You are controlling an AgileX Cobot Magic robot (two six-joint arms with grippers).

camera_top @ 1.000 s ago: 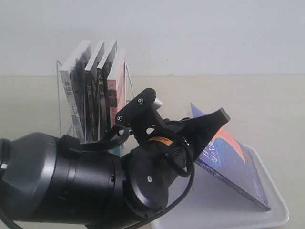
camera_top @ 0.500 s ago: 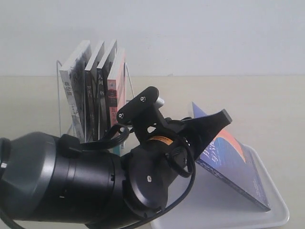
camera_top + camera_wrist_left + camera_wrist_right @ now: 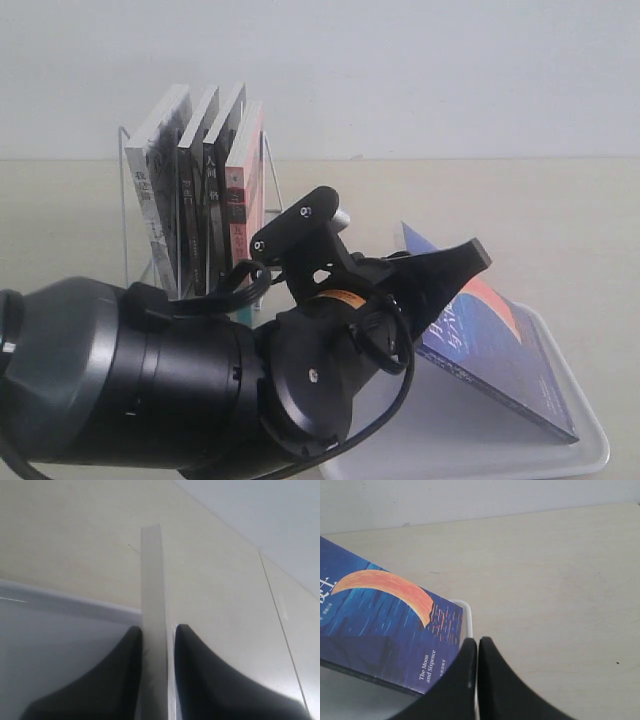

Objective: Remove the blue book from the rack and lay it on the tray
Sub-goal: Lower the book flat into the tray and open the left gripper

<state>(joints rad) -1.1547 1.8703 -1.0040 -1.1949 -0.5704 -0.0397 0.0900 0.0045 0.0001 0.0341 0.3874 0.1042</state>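
1. Exterior view: shows book slanted over tray, the cover with its orange crescent facing up, lower end down inside the tray, upper end lifted at left claw. Shows one black finger of that claw across the upper cover and hides the other behind the book. Places rack well behind on desk, with four other books leaning in its slots. Fills the near left with the bulky black arm.
2. Left wrist view: looks along the book's pale page edge, upright between the two dark fingers of the left claw. Has one finger against the edge, the other just beside it with a thin pale strip between. Cannot tell whether clenched on the book or slack. Shows tray rim crossing beneath, desk beyond.
3. Right wrist view: shows right claw clenched, fingers pressed together with nothing between, above the tray's corner. Shows book just beside, with a blue cover, the crescent and "The Moon and Sixpence", tilted over the tray, desk beyond.
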